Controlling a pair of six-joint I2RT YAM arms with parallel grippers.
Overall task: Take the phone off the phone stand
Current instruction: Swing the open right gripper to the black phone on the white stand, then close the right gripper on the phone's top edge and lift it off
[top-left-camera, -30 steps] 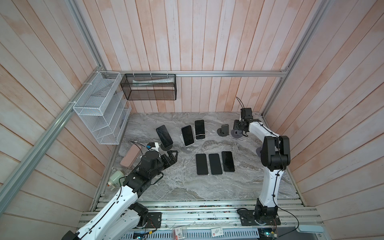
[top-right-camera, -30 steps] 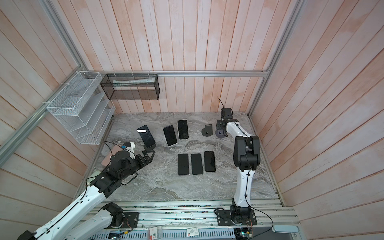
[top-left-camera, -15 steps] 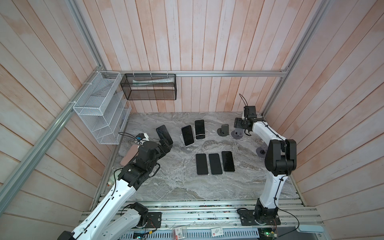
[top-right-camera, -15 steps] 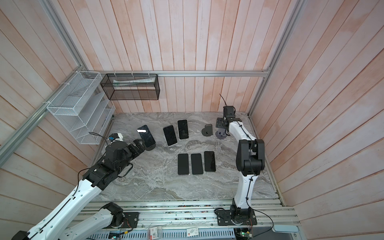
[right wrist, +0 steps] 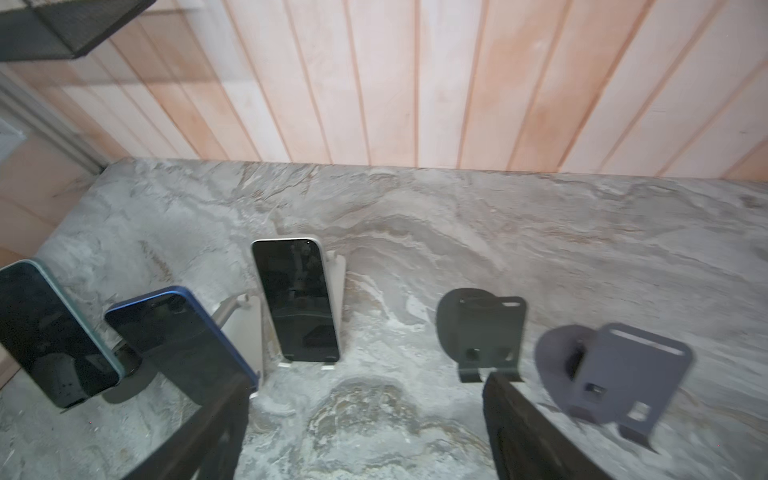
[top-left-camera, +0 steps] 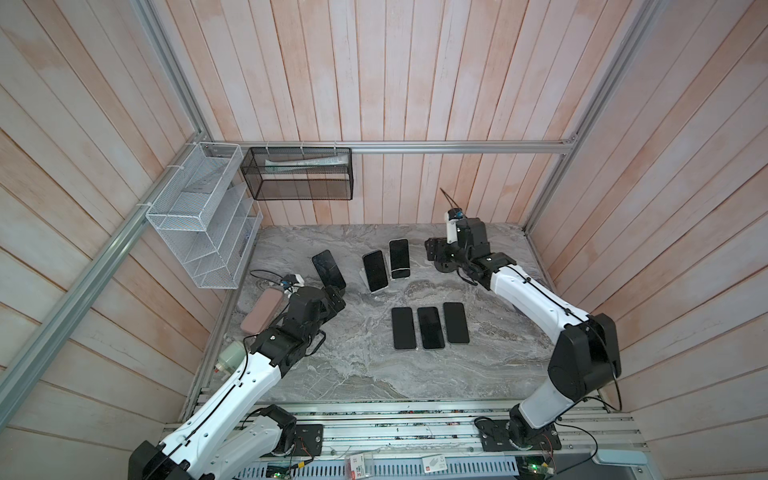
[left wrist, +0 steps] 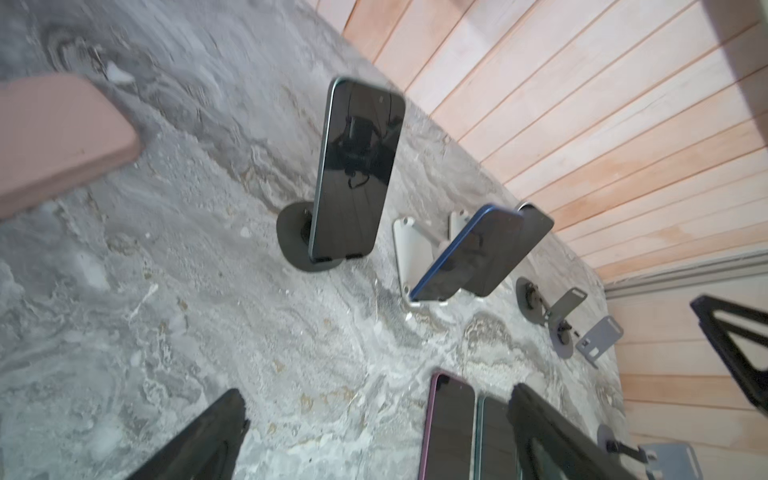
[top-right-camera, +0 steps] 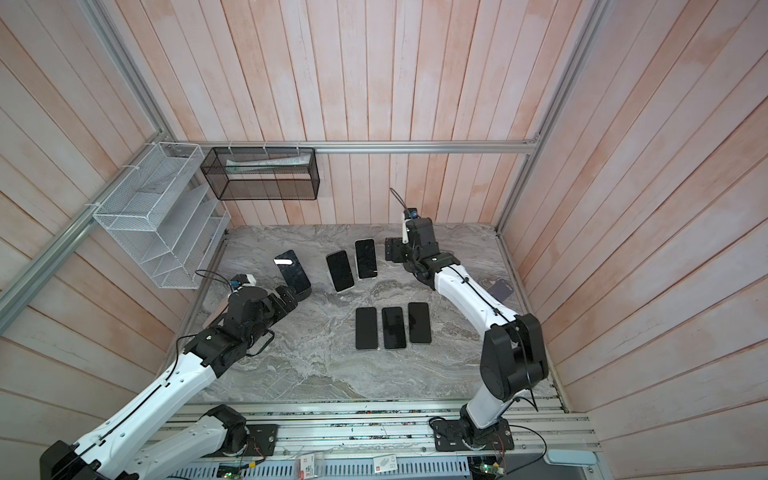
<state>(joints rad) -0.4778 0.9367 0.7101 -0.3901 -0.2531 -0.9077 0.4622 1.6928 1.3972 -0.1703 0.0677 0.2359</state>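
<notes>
The hanging black mesh basket (top-left-camera: 299, 194) holds a long pale packet (top-left-camera: 309, 163). The phone (top-left-camera: 328, 269) leans in its round dark stand (left wrist: 293, 245), just in front of the left gripper (top-left-camera: 337, 300), whose jaws are wide apart and hold nothing. The right gripper (right wrist: 365, 380) is wide too, holding nothing, near a bare dark stand (right wrist: 486, 332).

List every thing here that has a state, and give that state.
left gripper, open, empty.
right gripper, open, empty.
teal phone, propped on the round dark stand.
blue phone, propped on a white stand.
white phone, propped on a white stand.
three flat phones, lying side by side on the table.
three dark stands, empty.
</notes>
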